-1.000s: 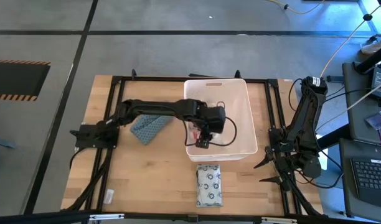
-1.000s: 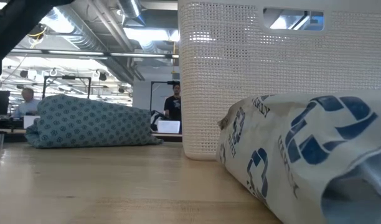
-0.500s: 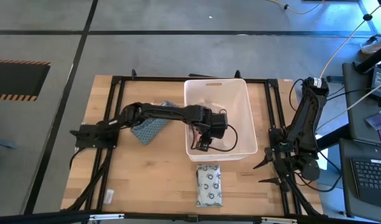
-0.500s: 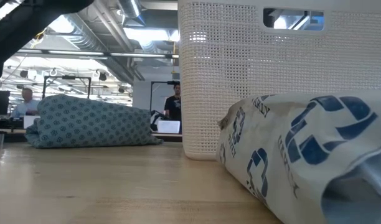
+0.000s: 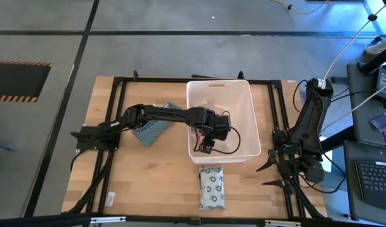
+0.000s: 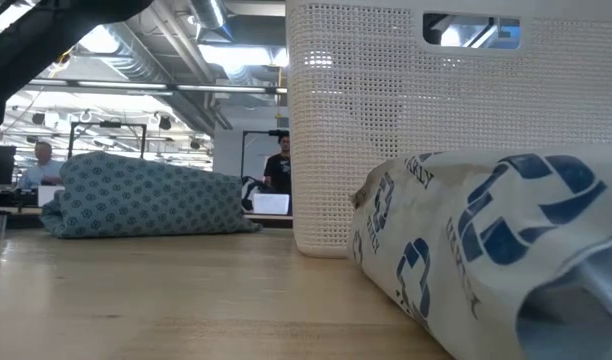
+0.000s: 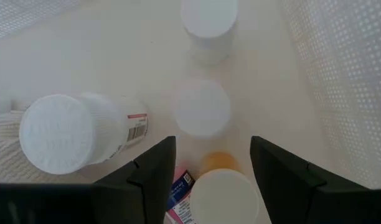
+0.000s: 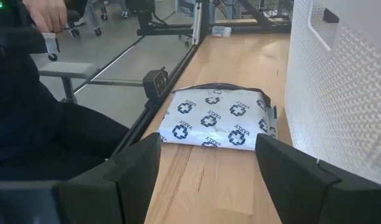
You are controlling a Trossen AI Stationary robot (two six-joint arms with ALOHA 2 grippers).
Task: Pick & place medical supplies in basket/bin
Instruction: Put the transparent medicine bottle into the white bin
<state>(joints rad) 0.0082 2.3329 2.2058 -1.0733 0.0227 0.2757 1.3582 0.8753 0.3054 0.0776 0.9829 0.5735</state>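
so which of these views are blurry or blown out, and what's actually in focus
Left wrist view: washed out inside the bin; the upright bottle between the open jaws is soft, while the lying bottle is sharper. Low view: the printed pack is close and soft at its near end, with bright ceiling lights behind. Right wrist view: the pack is crisp. High view: evenly lit.

The white soft pack lying on the desk is printed all over with dark blue cross emblems, and between them runs a short brand word; in the right wrist view it looks like "VEKLY", though the letters are too small to be sure. In the low view the same pack shows the letters "KLY" near its upper edge. A white bottle in the bin carries a barcode label whose digits cannot be read.
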